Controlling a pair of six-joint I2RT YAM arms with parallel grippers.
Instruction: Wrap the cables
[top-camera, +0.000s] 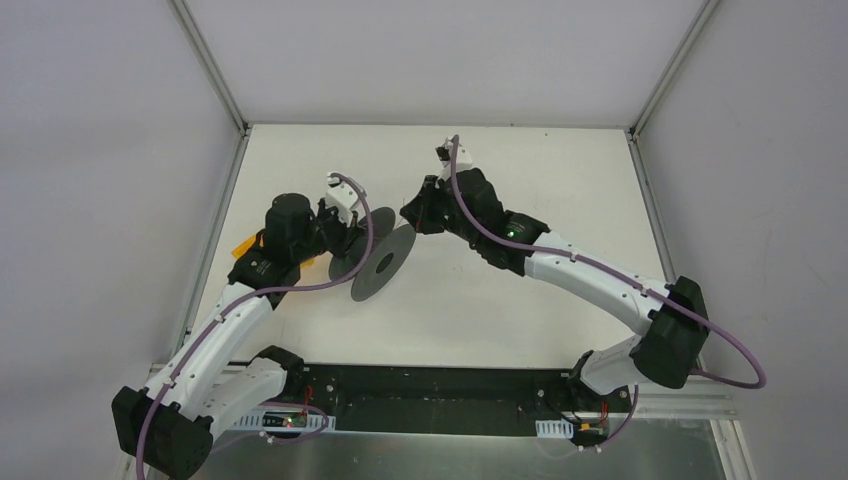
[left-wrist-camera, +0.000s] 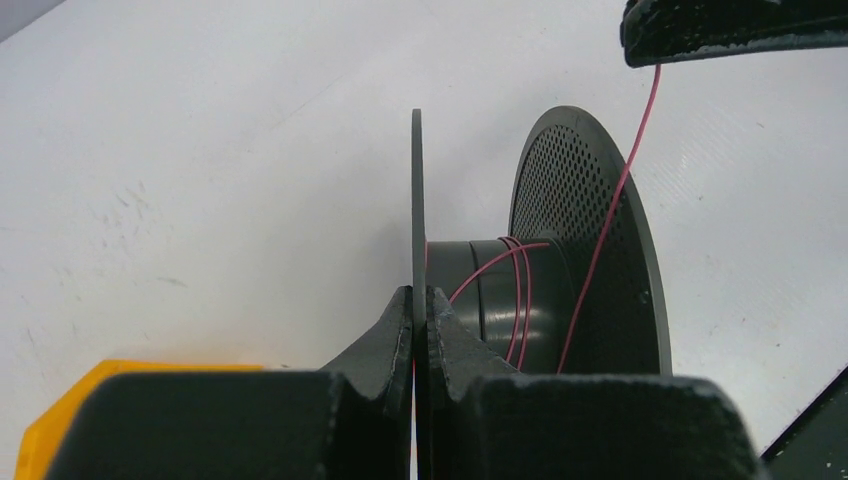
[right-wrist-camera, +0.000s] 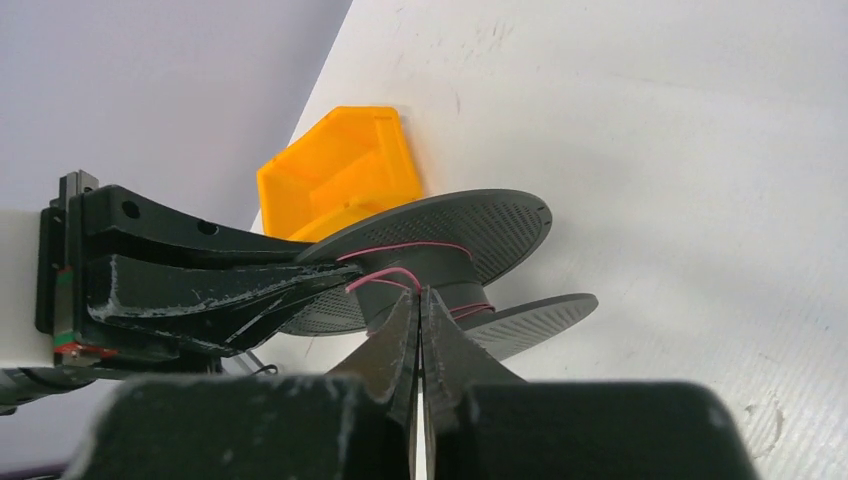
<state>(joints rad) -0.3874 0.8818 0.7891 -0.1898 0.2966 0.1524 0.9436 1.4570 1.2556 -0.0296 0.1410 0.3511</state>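
A dark grey two-flanged spool (top-camera: 385, 262) is held up left of the table's middle. My left gripper (top-camera: 345, 243) is shut on the edge of one flange; in the left wrist view its jaws (left-wrist-camera: 420, 300) pinch the thin flange (left-wrist-camera: 417, 200). A thin reddish wire (left-wrist-camera: 520, 290) makes a few turns round the hub and runs up to my right gripper (top-camera: 412, 215). In the right wrist view that gripper (right-wrist-camera: 420, 296) is shut on the wire's (right-wrist-camera: 385, 280) end next to the spool's hub (right-wrist-camera: 440, 275).
An orange plastic bin (right-wrist-camera: 340, 175) lies on the white table behind the spool, near the left wall; it also shows in the top view (top-camera: 250, 245). Grey walls enclose the table on three sides.
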